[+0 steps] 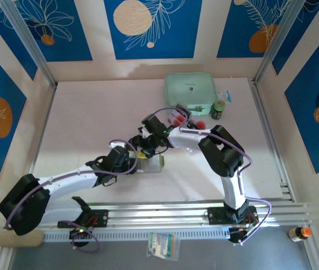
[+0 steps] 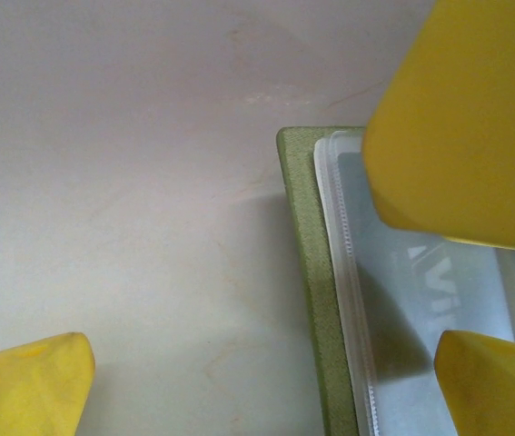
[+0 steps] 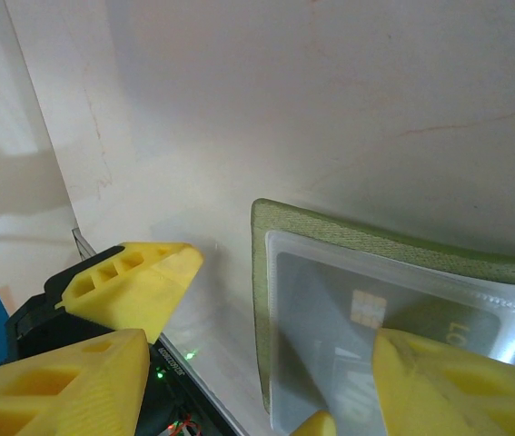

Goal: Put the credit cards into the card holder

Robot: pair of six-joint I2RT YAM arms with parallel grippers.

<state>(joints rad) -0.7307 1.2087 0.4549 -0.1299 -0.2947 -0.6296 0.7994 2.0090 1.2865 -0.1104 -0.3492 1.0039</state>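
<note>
Left fingers apart: one above bare tabletop, one over the card holder. Right fingers apart, straddling its edge. A card is apparently inside the clear sleeve.

the card holder is seen as matt, grainy olive cloth; its clear sleeves are rendered in glossy plastic. the fingers are shown in matt yellow plastic, the table smooth and dull.
</note>
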